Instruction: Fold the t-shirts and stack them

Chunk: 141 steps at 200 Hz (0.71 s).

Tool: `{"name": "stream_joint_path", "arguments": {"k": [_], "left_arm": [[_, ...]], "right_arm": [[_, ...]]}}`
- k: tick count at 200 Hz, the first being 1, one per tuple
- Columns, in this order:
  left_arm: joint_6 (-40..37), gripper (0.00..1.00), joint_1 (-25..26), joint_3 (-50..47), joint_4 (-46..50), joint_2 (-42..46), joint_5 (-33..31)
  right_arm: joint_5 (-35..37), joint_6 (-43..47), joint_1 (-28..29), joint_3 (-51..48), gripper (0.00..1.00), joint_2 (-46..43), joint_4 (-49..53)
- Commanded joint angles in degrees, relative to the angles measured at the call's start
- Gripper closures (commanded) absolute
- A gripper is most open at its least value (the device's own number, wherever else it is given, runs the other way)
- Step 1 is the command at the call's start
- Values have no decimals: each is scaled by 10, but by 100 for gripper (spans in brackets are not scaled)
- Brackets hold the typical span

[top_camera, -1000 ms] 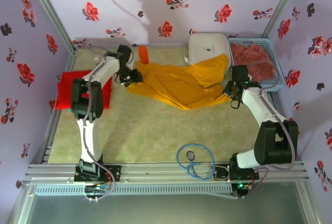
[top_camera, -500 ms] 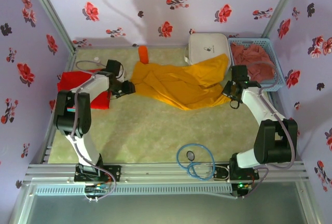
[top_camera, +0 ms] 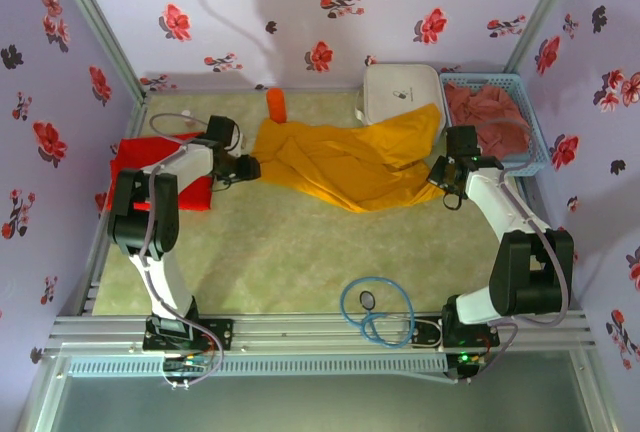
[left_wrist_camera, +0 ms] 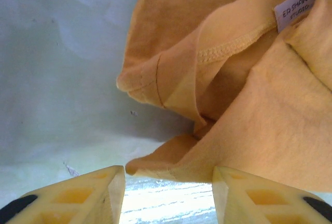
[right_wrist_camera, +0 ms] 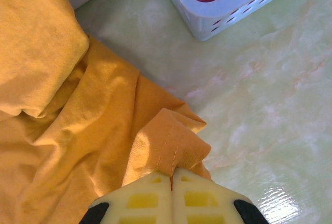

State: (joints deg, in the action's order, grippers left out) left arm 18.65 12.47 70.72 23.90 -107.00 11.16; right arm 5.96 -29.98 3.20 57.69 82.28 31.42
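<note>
The golden-yellow t-shirt (top_camera: pixel 345 162) lies crumpled across the back middle of the table, one corner draped up on the white case. My left gripper (top_camera: pixel 247 168) is at its left edge, open. In the left wrist view the shirt's edge (left_wrist_camera: pixel 171 164) lies just ahead of the gap of the left gripper (left_wrist_camera: pixel 167 180), not pinched. My right gripper (top_camera: pixel 441 174) is shut on the yellow shirt's right hem (right_wrist_camera: pixel 174 146). The bright red t-shirt (top_camera: pixel 135 157) lies at the far left, under the left arm. The reddish-pink t-shirt (top_camera: pixel 490 117) sits bunched in the blue basket (top_camera: pixel 535 157).
A white rounded case (top_camera: pixel 400 92) stands at the back beside the basket. An orange object (top_camera: pixel 277 104) stands at the back, left of the case. A blue coiled cable (top_camera: pixel 378 312) lies near the front edge by the right arm's base.
The left arm has swung back to the left and its gripper has dropped slightly left, off the yellow shirt's edge. The shirt's left corner has settled. The right arm has held still.
</note>
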Motion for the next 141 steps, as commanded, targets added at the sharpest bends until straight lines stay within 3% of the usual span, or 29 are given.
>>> {"name": "stream_joint_path", "arguments": {"k": [1, 31, 63, 92, 141], "left_arm": [[-14, 54, -2, -3, -39, -13, 1], [-4, 65, -2, 0, -46, -22, 14], [23, 87, -2, -5, -30, 1, 21], [64, 100, -2, -9, 18, 45, 29], [109, 100, -2, -1, 123, 133, 95]], "right_arm": [[-9, 5, -5, 1, 100, 1, 2], [-7, 5, -5, -1, 100, 0, 5], [2, 9, -5, -3, 100, -6, 8], [7, 8, -5, -3, 100, -6, 11], [8, -5, -10, 3, 100, -2, 11]]}}
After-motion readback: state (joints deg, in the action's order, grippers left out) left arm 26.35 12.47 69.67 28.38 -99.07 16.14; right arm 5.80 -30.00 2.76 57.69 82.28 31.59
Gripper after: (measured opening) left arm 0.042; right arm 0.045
